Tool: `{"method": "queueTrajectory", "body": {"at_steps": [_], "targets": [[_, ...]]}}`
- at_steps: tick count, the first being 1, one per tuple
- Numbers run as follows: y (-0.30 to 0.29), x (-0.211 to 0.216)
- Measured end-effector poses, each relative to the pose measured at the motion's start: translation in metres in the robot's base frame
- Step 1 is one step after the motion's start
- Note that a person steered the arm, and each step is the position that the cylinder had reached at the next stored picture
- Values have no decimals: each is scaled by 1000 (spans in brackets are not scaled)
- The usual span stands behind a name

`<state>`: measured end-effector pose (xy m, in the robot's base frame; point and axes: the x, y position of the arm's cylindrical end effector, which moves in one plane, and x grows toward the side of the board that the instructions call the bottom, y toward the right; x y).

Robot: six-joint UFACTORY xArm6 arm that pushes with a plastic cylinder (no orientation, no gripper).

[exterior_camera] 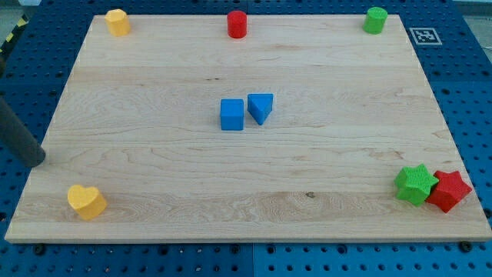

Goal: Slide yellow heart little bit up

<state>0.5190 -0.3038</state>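
The yellow heart (86, 201) lies near the bottom left corner of the wooden board (246, 192). My dark rod comes in from the view's left edge and my tip (35, 161) rests at the board's left edge, above and to the left of the yellow heart, apart from it.
A yellow block (118, 21), a red cylinder (237, 24) and a green cylinder (375, 19) stand along the top edge. A blue cube (231, 114) and a blue triangle (260, 108) sit side by side at the centre. A green star (416, 184) touches a red star (449, 191) at the bottom right.
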Motion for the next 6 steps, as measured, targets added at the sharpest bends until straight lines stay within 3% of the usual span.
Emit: {"method": "queueTrajectory", "body": {"at_steps": [1, 3, 4, 6], "targets": [[0, 1], [12, 91], [13, 95], [106, 69]]}}
